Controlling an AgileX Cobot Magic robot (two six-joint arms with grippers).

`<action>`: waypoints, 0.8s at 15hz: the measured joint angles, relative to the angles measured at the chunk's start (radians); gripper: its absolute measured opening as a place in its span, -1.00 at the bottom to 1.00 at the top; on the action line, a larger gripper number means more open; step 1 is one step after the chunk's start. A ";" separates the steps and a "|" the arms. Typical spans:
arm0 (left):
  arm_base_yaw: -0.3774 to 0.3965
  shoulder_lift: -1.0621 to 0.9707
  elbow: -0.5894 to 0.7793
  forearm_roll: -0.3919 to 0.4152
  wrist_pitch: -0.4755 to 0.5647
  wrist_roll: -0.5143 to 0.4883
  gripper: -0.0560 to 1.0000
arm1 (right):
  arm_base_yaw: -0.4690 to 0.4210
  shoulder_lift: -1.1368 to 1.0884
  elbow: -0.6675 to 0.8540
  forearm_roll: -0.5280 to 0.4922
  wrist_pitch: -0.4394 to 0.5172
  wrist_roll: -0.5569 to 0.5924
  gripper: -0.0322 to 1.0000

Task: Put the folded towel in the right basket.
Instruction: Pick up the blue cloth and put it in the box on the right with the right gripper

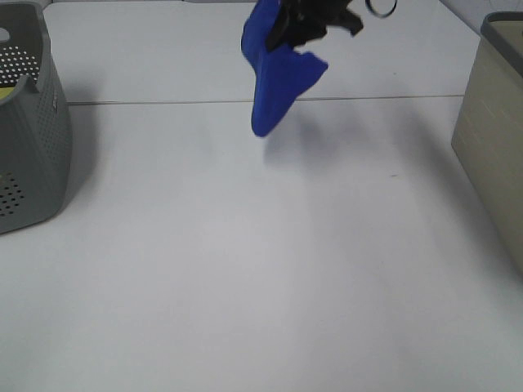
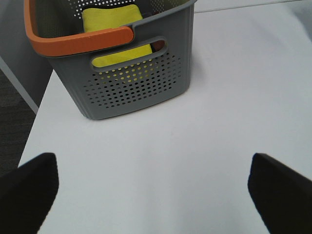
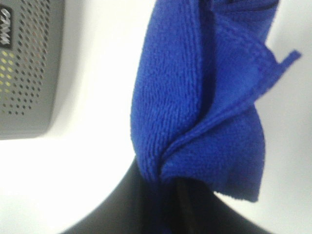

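My right gripper (image 1: 297, 31) pinches the blue towel (image 1: 274, 82) by its top. The towel hangs folded and rumpled in the air over the desk's (image 1: 245, 269) far middle. The beige right basket (image 1: 490, 139) stands well apart, at the right edge.

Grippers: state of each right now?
Left gripper: open, holding nothing.
Right gripper: closed on the blue towel.

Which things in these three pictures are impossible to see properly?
1. Beige basket: exterior high view, the right edge cuts it; its inside is unseen.
2. Right end effector: right wrist view, the blue towel covers its fingertips.
3. Yellow cloth: left wrist view, the wall of the gray basket and its orange handle hide part.
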 joint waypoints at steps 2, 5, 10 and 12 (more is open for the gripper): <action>0.000 0.000 0.000 0.000 0.000 0.000 0.96 | -0.047 -0.080 -0.050 -0.028 0.004 0.018 -0.69; 0.000 0.000 0.000 0.000 0.000 0.000 0.96 | -0.181 -0.227 -0.010 -0.068 0.009 0.023 -0.69; 0.000 0.000 0.000 0.000 0.000 0.000 0.96 | -0.395 -0.497 0.323 -0.231 0.011 0.023 -0.69; 0.000 0.000 0.000 0.000 0.000 0.000 0.96 | -0.470 -0.573 0.461 -0.357 0.019 0.024 -0.69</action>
